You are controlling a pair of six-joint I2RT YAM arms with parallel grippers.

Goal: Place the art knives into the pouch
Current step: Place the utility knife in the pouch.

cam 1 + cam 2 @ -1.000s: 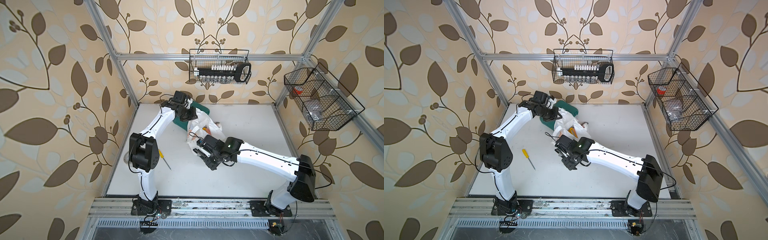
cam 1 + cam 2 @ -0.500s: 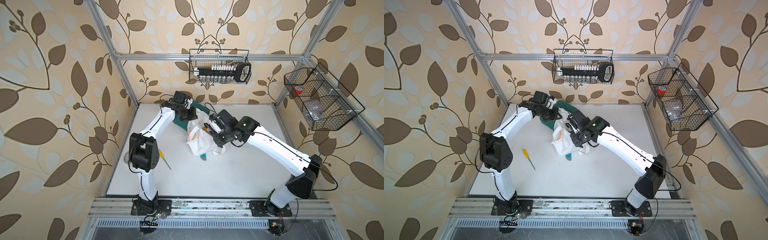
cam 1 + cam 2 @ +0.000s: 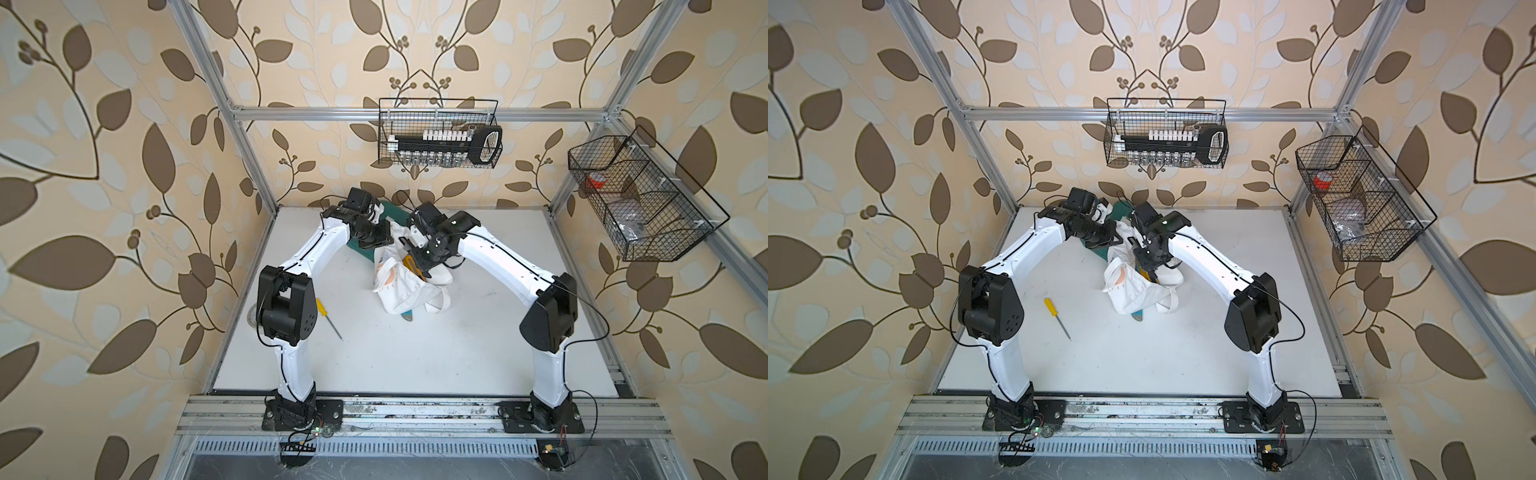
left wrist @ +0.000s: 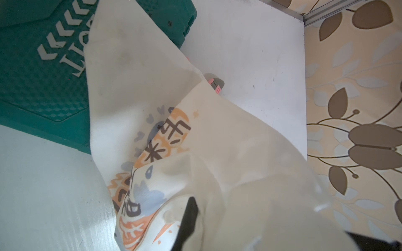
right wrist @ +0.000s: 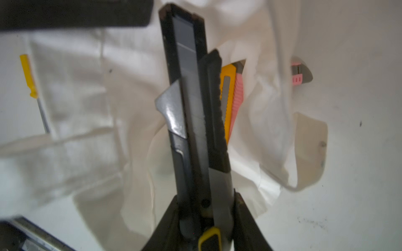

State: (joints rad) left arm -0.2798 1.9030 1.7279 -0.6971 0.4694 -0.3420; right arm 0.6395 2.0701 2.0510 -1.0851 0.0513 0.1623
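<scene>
- The art knife (image 5: pixel 191 108) is clamped at its yellow-capped end by the right gripper (image 5: pixel 206 208), and its far end is held over the pouch mouth.
- The pouch (image 3: pixel 405 291) is crumpled toward the far edge of the tabletop (image 3: pixel 415 365), partly over the green case (image 4: pixel 43 76). Its cloth is pinched tight by the left gripper (image 3: pixel 381 241).
- A yellow knife (image 5: pixel 227 97) and a pink knife (image 5: pixel 237 93) are seen inside the mouth.
- If the knife is released too early, it could be caught on a fold or dropped outside, because the mouth is narrow and slack.
- Open room is offered toward the near edge. A screwdriver (image 3: pixel 1057 318) is seen near the left edge.
</scene>
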